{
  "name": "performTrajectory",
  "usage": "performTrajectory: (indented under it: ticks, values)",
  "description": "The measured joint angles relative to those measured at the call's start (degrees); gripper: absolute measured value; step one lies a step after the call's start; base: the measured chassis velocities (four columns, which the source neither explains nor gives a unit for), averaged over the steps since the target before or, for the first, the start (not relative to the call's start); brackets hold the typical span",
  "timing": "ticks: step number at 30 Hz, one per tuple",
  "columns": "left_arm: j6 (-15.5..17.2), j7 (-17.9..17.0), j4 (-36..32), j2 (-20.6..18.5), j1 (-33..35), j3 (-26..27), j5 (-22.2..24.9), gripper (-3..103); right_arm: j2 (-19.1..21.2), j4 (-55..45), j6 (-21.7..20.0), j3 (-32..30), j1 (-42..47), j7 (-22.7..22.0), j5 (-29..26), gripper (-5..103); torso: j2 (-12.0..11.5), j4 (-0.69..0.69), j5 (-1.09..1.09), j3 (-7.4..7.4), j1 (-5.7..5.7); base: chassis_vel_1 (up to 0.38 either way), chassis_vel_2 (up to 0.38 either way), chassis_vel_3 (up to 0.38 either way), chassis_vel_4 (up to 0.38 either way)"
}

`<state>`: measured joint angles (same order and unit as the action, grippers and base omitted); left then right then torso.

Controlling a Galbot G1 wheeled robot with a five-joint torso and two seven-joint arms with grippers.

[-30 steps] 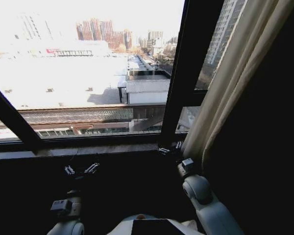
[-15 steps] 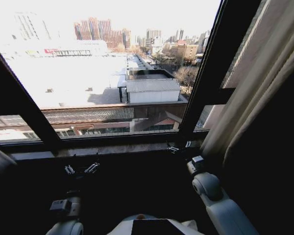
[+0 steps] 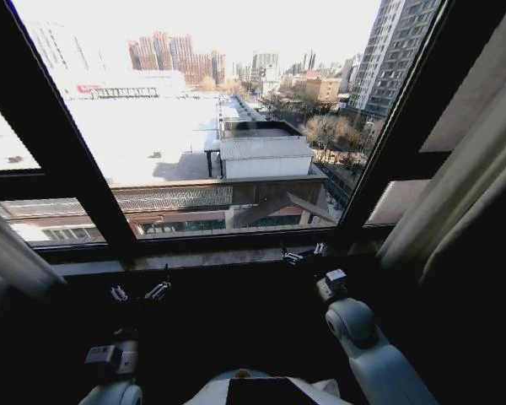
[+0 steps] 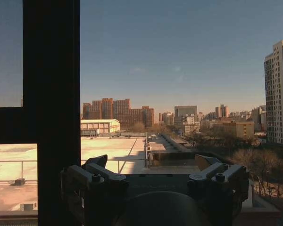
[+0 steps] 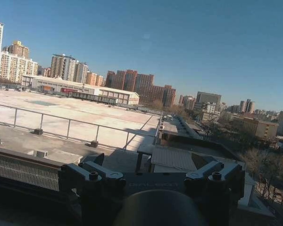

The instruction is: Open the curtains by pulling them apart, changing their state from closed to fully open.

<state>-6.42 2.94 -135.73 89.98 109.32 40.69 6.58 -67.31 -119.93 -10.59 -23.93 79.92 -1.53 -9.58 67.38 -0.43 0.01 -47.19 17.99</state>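
Sheer curtains (image 3: 455, 194) look light and limp; bunch a pleated edge. Left gripper (image 4: 153, 172) and right gripper (image 5: 151, 172): jaws apart, empty

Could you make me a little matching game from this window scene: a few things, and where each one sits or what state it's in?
Things:
1. right curtain
2. left curtain
3. left gripper
4. right gripper

Places or states:
A. open, low, left of middle
B. bunched at the right edge
C. open, by the sill, right of middle
D. pulled to the left edge

Pairs: 1-B, 2-D, 3-A, 4-C
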Motion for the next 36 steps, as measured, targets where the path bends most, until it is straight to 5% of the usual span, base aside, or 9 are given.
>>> performTrajectory:
  ticks: [36]
  values:
    - [-0.7,0.2,0.3,-0.2,0.9,-0.4,-0.5,100,0.4,2.6,0.2,-2.1,-1.8,0.2,-1.2,100,0.0,-0.01,0.00,0.01,0.00,0.360,0.358,-0.365,-0.355]
